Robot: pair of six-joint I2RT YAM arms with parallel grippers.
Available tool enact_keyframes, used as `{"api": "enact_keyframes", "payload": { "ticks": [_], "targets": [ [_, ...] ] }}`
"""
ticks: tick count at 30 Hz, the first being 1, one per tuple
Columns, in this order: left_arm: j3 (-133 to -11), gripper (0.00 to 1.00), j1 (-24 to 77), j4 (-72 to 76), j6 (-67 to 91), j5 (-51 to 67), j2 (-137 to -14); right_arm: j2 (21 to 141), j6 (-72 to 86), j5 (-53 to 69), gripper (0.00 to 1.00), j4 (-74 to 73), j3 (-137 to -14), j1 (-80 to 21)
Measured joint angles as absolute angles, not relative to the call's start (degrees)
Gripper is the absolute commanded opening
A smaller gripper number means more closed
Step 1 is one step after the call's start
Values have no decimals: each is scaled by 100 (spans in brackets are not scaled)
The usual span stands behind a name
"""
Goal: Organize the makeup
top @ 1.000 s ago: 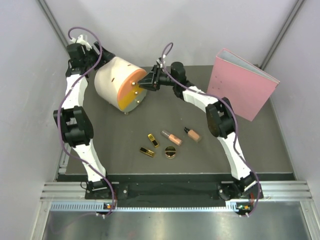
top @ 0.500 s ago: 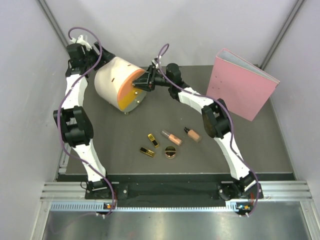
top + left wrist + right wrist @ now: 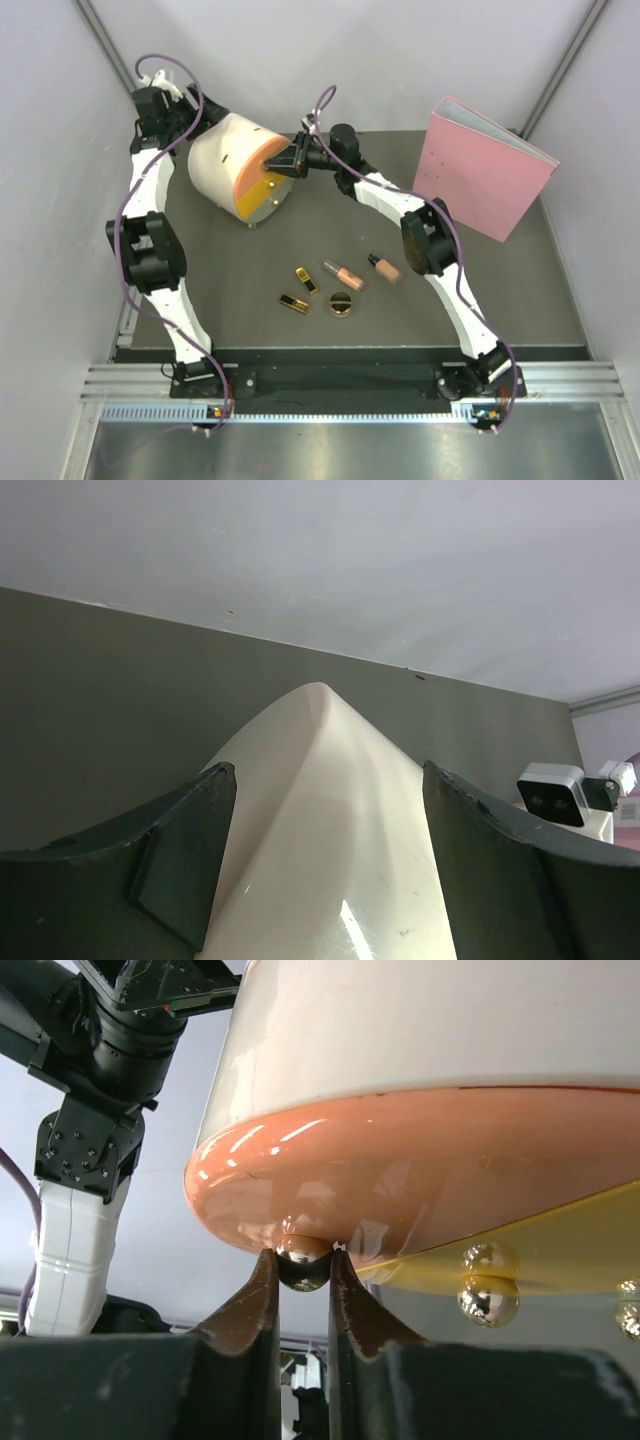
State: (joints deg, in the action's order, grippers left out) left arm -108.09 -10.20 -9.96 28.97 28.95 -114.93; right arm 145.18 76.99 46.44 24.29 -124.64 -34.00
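The makeup (image 3: pixel 345 276) lies in a loose cluster at the middle of the table (image 3: pixel 230 290), well apart from both claws. Behind it the right claw (image 3: pixel 303 1256) pinches a round metal knob (image 3: pixel 303 1268) on the orange front of the box (image 3: pixel 220 160), while the left claw (image 3: pixel 327 780) clasps the box's cream body between wide-set fingers.

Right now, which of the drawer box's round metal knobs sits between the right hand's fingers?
The knob on the orange drawer front, pinched by the right hand; the other knobs, on the drawer box's yellow and grey fronts, stand free.
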Motion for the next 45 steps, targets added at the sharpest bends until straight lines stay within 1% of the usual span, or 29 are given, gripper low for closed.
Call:
{"api": "enact_keyframes", "payload": {
  "ticks": [2,13,32,45],
  "targets": [
    [-10809,80,-1022,-993,2882,2893,-11493,14521,7666,4657,0,2408,-12464,-3400],
    [-10787,80,-1020,-993,2877,2897,-11491,14473,7540,4663,0,2399,-12348,-3387],
    [-10744,80,-1015,-1026,2849,2891,-11491,13426,6855,4753,0,2064,-10975,-3247],
    [-10735,82,-1015,-1028,2801,2895,-11491,12584,6449,4884,0,1968,-9813,-3083]
  ]
}}
